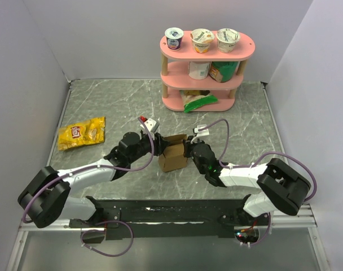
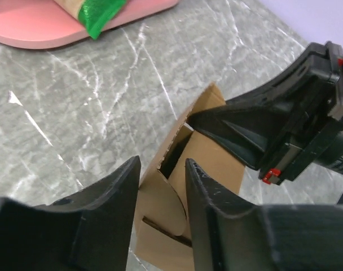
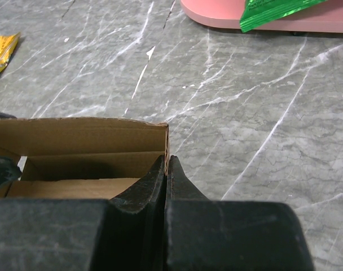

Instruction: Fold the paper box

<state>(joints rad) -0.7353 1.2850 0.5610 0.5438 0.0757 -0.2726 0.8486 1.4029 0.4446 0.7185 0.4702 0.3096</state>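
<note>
While the right gripper (image 3: 166, 165) is clenched on the top edge of one side wall of the paper box (image 1: 172, 158), the left gripper (image 2: 163, 169) stands part-open astride a rounded flap (image 2: 160, 209) on the opposite side. Whether it presses the flap I cannot tell. The box lies directly between the two grippers. The left arm faces the flap, so tucking it looks like that arm's job. Plain brown, roughly square, half-formed and open-topped, the box sits in front of the pink shelf (image 1: 168, 103), on the arms' side.
</note>
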